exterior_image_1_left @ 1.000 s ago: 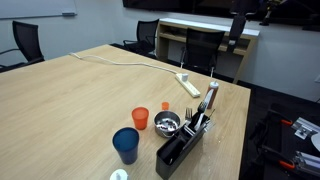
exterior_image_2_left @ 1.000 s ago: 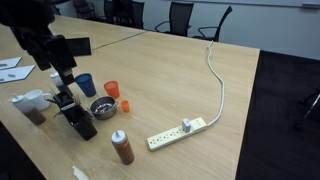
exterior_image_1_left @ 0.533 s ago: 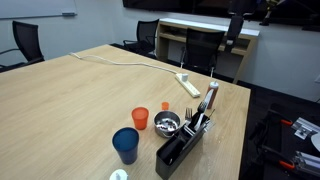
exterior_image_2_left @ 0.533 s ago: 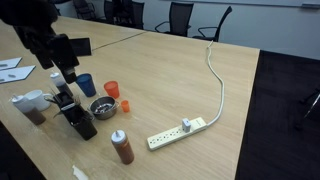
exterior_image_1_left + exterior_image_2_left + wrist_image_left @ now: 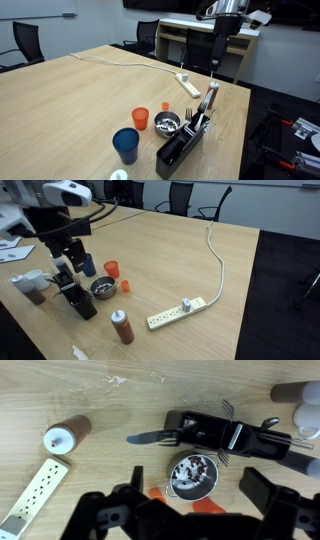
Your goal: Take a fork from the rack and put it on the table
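The fork (image 5: 226, 406) stands in the rack (image 5: 225, 435) among other utensils, its tines poking out, near the edge of the table (image 5: 70, 100). A metal bowl (image 5: 190, 473) and an orange cup (image 5: 140, 118) sit just beside the rack, with a blue cup (image 5: 126, 144) nearby. The gripper (image 5: 185, 510) hangs above, its fingers spread wide and holding nothing.

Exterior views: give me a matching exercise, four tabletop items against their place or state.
1 black boxy utensil rack
2 small shiny metal bowl
3 white power strip
4 tall blue plastic cup

a white cable runs from it
b metal utensils stand in it
c taller neighbour of the small orange plastic cup
d between orange cup and rack

Pairs: 1-b, 2-d, 3-a, 4-c
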Robot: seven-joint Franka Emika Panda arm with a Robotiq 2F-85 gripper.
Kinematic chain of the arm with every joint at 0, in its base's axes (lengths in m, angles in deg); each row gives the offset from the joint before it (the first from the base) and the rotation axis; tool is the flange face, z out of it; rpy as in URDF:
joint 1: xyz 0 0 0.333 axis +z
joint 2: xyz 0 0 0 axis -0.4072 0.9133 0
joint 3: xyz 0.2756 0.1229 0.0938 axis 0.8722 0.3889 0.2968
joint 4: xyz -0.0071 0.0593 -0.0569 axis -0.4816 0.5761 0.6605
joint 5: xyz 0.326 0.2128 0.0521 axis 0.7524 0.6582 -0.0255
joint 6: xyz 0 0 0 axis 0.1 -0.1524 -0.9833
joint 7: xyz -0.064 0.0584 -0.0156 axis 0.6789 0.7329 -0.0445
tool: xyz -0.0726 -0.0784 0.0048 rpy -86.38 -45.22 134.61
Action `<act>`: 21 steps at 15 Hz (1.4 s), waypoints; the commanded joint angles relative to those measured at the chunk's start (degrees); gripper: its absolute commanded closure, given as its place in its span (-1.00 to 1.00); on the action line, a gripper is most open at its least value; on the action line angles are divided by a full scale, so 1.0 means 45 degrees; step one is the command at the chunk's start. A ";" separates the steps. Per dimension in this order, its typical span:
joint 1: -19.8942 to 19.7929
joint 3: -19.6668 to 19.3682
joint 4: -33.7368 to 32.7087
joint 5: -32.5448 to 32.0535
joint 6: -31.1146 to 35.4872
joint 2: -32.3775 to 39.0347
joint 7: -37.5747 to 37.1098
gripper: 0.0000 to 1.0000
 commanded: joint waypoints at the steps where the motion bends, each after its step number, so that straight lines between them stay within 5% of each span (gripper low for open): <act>1: -0.0006 0.0328 -0.0793 0.0698 0.0203 0.1627 0.0899 -1.00; 21: 0.0175 0.1882 -0.3306 -0.0503 -0.0357 0.5643 0.1763 -1.00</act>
